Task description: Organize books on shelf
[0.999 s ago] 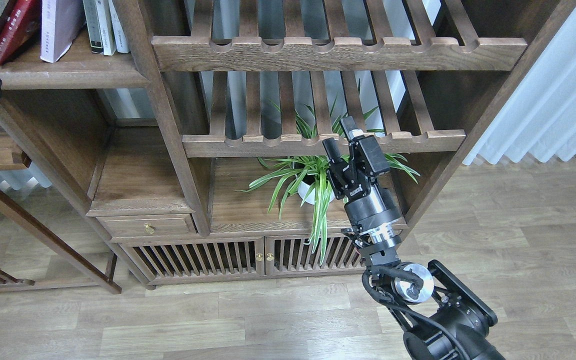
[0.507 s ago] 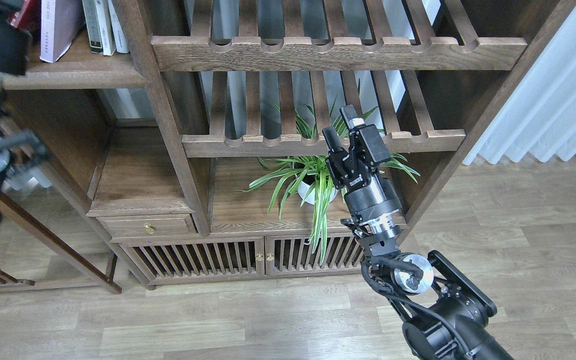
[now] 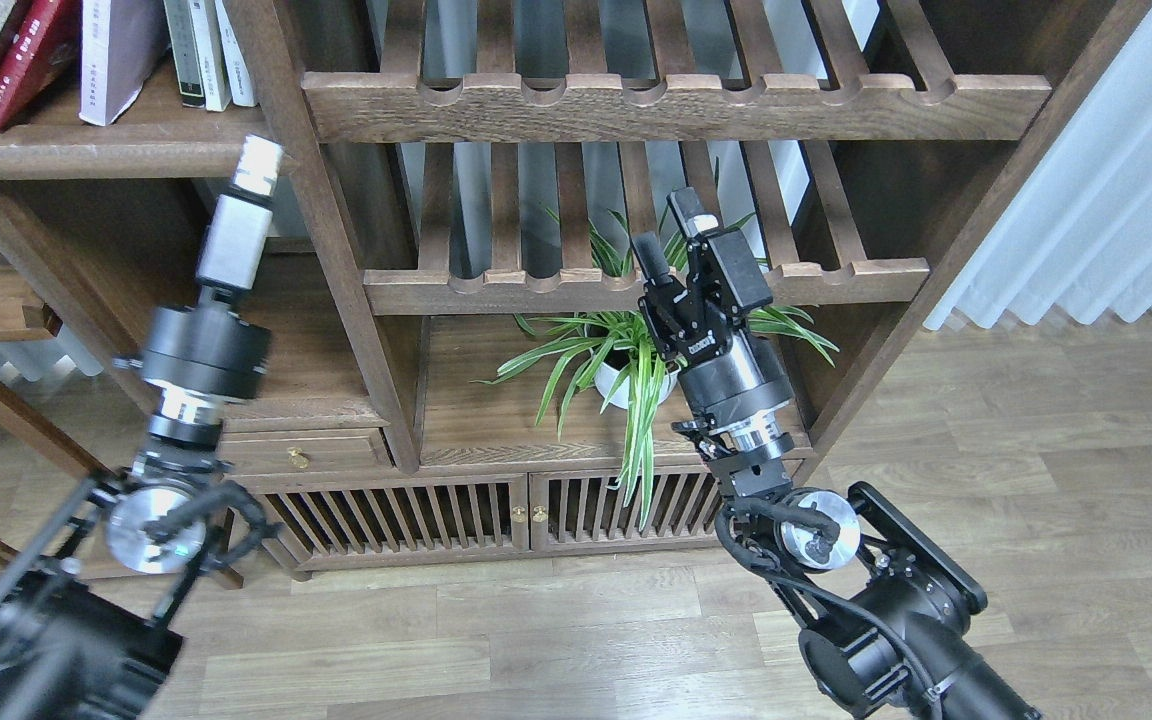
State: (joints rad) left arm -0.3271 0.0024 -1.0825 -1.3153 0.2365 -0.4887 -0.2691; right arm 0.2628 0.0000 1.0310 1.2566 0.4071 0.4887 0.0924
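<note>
Head view: the books (image 3: 86, 55) stand at the top left on the shelf (image 3: 106, 150), a solid brown board. A pale one and a red one (image 3: 21, 65) lean to the right, a white-and-lavender one (image 3: 116, 55) tilts beside them, and thin white spines stand just to its right. The left pincer (image 3: 254, 170) hangs just below the shelf's front edge, blurred and seen end-on, so I cannot tell whether it is released or clenched; it seems to carry nothing. The right pincer (image 3: 668, 235) is well apart, in front of a potted plant (image 3: 626, 355), fingers spread and empty. Paperbacks are light but floppy, with slick covers. I judge the leaning ones best gripped across the spine near mid-height, then tipped upright.
</note>
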